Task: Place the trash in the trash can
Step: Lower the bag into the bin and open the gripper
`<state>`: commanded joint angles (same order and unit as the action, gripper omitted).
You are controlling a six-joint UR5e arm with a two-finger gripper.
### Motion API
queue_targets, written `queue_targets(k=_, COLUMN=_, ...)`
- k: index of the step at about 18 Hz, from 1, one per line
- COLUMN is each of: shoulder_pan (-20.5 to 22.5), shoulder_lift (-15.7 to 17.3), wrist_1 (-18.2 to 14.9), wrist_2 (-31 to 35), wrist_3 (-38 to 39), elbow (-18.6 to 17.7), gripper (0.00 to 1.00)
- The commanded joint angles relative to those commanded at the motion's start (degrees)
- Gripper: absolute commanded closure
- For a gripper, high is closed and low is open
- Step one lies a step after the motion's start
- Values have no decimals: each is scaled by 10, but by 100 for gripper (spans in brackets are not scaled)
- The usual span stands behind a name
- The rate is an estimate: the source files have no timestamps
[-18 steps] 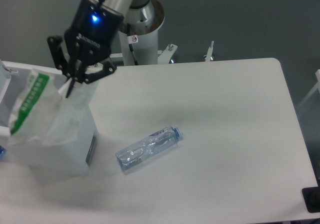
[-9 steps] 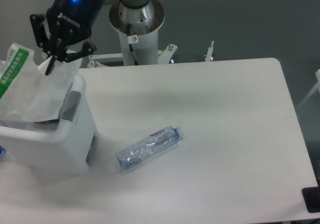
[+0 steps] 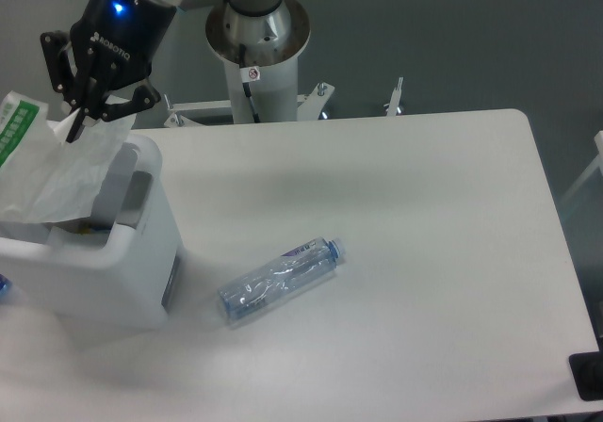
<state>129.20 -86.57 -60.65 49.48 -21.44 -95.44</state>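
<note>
- Trash here is two items: a bag [image 3: 57, 172] and a bottle [image 3: 281, 279].
- Bag looks light, limp and slippery; a pinch at an upper corner suits it, and it will likely drape.
- Gripper [image 3: 73, 125] has its fingers closed on that corner, the bag hanging over the bin [image 3: 141, 281] at far left.
- Bag is white and crinkled, with a green-white strip.
- Bottle, crushed with a bluish label, lies mid-table [image 3: 424, 215], apart from the bin.

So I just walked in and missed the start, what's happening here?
The robot arm's gripper, jaws shut, holds a flat white plastic bag with a green-white strip over the large white rectangular plastic bin. A crushed clear plastic bottle lies on the white table, not yet picked up.
</note>
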Motion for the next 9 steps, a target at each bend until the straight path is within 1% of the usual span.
queue_targets(k=1, shoulder_pan=0, shoulder_lift=-1, wrist_1=3, wrist_2=0, wrist_3=-9, elbow=-6, gripper=63)
queue_targets(k=2, shoulder_pan=0, shoulder_lift=-2, wrist_1=3, wrist_2=0, wrist_3=-24, elbow=-8, gripper=37)
queue_targets(k=3, shoulder_pan=0, shoulder_lift=-3, wrist_1=3, wrist_2=-1, wrist_3=-37, elbow=-10, gripper=25)
queue_targets(k=5, shoulder_pan=0, shoulder_lift=-2, wrist_1=3, wrist_2=0, wrist_3=-45, elbow=-11, gripper=15)
queue_targets(k=6, shoulder_pan=1, shoulder_lift=-2, wrist_1=3, wrist_2=1, wrist_3=-45, elbow=-11, gripper=2)
queue_targets(k=7, shoulder_pan=1, shoulder_lift=-1, wrist_1=4, wrist_2=1, wrist_3=-45, elbow=-11, gripper=0)
queue_targets(k=9, shoulder_pan=1, shoulder_lift=-1, wrist_1=6, wrist_2=1, wrist_3=-45, elbow=-9, gripper=0)
